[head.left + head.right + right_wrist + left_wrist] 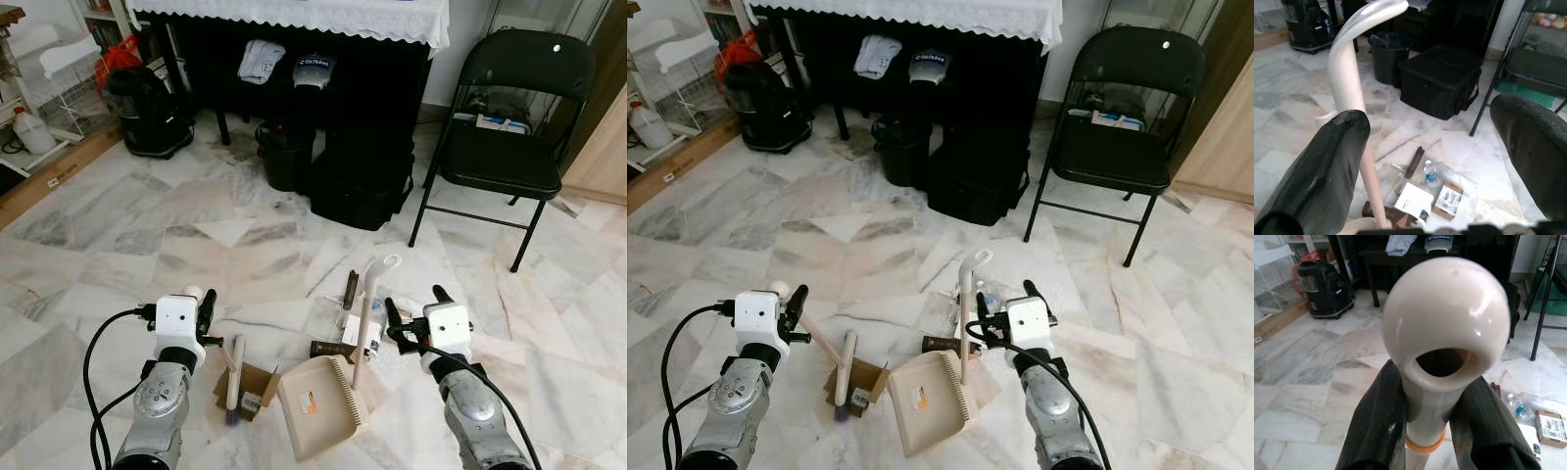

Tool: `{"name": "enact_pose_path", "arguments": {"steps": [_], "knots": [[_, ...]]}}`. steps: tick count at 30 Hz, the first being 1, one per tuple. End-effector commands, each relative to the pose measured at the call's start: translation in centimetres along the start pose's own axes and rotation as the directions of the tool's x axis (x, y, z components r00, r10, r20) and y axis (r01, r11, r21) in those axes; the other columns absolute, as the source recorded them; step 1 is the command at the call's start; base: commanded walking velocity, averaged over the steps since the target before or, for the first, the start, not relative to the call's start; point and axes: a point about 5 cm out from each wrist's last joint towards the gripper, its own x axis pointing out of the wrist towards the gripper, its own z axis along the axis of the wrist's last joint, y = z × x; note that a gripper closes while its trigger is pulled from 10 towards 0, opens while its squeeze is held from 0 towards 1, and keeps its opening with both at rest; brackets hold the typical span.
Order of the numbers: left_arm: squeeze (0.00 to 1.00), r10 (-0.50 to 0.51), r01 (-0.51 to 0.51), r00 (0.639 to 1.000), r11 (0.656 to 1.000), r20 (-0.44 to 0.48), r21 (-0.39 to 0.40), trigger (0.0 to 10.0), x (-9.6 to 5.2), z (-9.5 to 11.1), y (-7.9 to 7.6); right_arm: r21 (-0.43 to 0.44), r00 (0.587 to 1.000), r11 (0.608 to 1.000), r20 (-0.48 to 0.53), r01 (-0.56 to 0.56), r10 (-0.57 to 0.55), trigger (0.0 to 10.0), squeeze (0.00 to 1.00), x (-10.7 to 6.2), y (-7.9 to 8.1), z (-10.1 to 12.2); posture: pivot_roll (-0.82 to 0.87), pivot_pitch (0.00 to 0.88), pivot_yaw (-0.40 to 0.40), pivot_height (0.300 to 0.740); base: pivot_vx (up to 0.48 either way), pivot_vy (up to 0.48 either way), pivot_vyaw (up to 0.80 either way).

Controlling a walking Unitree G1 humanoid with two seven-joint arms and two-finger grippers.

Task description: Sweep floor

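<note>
Down at the lower edge of the left eye view, both silver arms reach in; the left gripper (201,311) sits at lower left, clamped on the round knob of the cream brush handle (193,294); the brush (233,377) slants down to lower centre, its bristle end resting at a small brown cardboard box (257,384); beside it lies the beige dustpan (318,405), its long curved handle (368,318) rising toward centre; the right gripper (413,311) hovers at lower right, just beside that handle; litter sits on the marble floor (196,225) behind the pan: a plastic bottle (375,315), a white carton (358,330), a dark stick (350,290); higher up, a black folding chair (509,147) at upper right, a black bin (286,152) and a black bag (361,186) under a cloth-covered table (294,15), a black vacuum cleaner (147,113) at upper left.

Left wrist view now; the two black fingers (1376,426) pinch the neck of the cream knob (1445,323), an orange ring (1425,444) just below the grip.

Right wrist view; the fingers (1327,176) stand wide apart, holding nothing; the dustpan handle (1352,78) runs close by the finger at lower left, whether touching I cannot tell; bottle (1430,175) and small boxes (1447,199) lie between the fingers on the floor.
</note>
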Motion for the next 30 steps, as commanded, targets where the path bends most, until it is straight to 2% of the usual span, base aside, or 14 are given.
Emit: {"name": "enact_pose_path", "arguments": {"steps": [1, 12, 13, 19, 30], "knots": [[0.0, -0.005, 0.006, 1.0, 1.0, -0.02, 0.009, 10.0, -0.1, -0.4, 0.1, 0.01, 1.0, 1.0, -0.009, -0.003, 0.003, 10.0, 1.0, 0.0, 0.0, -0.1, -0.03, 0.105, 0.015, 0.74, 0.0, 0.0, 0.0], [0.0, -0.008, 0.008, 1.0, 1.0, -0.021, 0.012, 10.0, -0.1, -0.3, 0.1, -0.025, 0.999, 0.999, -0.037, -0.022, 0.021, 10.0, 1.0, 0.7, -0.2, -0.1, -0.03, 0.108, 0.019, 0.74, 0.0, 0.0, 0.0], [0.0, -0.008, 0.009, 1.0, 1.0, -0.02, 0.012, 10.0, -0.1, -0.3, 0.1, -0.03, 0.999, 0.999, -0.038, -0.025, 0.024, 10.0, 0.0, 0.8, -0.3, 0.0, -0.03, 0.108, 0.019, 0.74, 0.0, 0.0, 0.0], [0.0, -0.011, 0.012, 1.0, 1.0, -0.022, 0.014, 10.0, 0.0, -0.3, 0.1, -0.044, 0.999, 0.999, -0.041, -0.027, 0.026, 10.0, 0.0, 2.1, -0.9, 0.9, -0.03, 0.111, 0.021, 0.74, 0.0, 0.0, 0.0], [0.0, -0.01, 0.01, 1.0, 1.0, -0.023, 0.018, 10.0, 0.0, -0.3, 0.2, -0.042, 0.996, 0.996, -0.055, -0.073, 0.07, 10.0, 0.0, 3.2, -0.5, 1.5, -0.02, 0.109, 0.022, 0.74, 0.0, 0.0, 0.0]]}}
